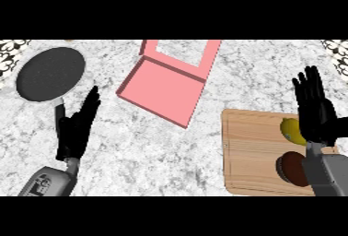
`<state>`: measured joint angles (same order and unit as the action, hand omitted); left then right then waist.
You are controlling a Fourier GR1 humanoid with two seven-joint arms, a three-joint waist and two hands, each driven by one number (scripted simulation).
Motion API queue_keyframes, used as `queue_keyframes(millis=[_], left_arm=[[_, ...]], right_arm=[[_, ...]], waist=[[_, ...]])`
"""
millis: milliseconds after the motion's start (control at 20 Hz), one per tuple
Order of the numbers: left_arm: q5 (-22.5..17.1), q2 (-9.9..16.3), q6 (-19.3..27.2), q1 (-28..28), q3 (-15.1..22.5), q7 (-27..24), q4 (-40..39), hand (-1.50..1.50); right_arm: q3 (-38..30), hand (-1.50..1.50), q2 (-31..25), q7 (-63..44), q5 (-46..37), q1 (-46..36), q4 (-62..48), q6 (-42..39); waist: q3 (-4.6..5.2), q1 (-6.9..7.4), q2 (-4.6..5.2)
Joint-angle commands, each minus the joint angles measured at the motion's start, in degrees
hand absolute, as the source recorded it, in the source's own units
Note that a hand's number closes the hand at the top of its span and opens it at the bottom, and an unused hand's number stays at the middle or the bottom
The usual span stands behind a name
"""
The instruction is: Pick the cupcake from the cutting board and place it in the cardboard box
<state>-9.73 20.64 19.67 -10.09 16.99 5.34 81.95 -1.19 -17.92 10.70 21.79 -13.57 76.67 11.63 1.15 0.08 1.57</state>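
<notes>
Nothing of the task looks done yet. The right hand [316, 113] hangs above the far right part of the pale wooden cutting board [252, 152], fingers straight and spread wide, holding nothing. Just below it, partly hidden behind its grey forearm, sits a round dark brown thing [292, 168] on the board; I judge this to be the cupcake, though its shape is half covered. A yellow rounded object [291, 129] lies right beside the hand's palm, also partly hidden.

The pink flat box with an open lid [166, 90] lies well to the left of the right hand and farther from the robot, between the two hands; it reads as the target, though it looks pink rather than cardboard brown. Nothing is visible inside it.

The left hand [78, 124] rests open, fingers up, just below a dark grey round pan [51, 73].

Still to do: grasp, lift, carry left, release.
</notes>
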Motion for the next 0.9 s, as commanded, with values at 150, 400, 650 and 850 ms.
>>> queue_keyframes(millis=[150,400,650,850], left_arm=[[2.5,5.8,-0.7,4.5,-3.9,-3.0,0.6,0.0],[3.3,5.6,0.1,6.8,-3.1,-2.9,0.9,0.0],[4.3,6.1,-2.3,10.6,-4.8,-2.1,6.8,0.0],[5.4,4.0,-0.9,9.9,-3.9,-4.6,2.3,0.0]], right_arm=[[-0.4,-1.5,-4.3,5.5,0.5,2.0,7.0,-9.3],[-2.6,1.5,-9.7,1.1,-13.5,7.4,3.1,7.4],[-5.3,-1.5,-1.6,13.1,-8.4,12.5,4.9,2.8],[-3.1,-1.5,-13.0,11.1,-14.4,17.4,6.2,-3.8]], waist=[[-1.15,-0.07,-1.86],[-1.06,-0.66,-1.86],[-1.16,-0.06,-1.65],[-1.07,-0.64,-1.64]])
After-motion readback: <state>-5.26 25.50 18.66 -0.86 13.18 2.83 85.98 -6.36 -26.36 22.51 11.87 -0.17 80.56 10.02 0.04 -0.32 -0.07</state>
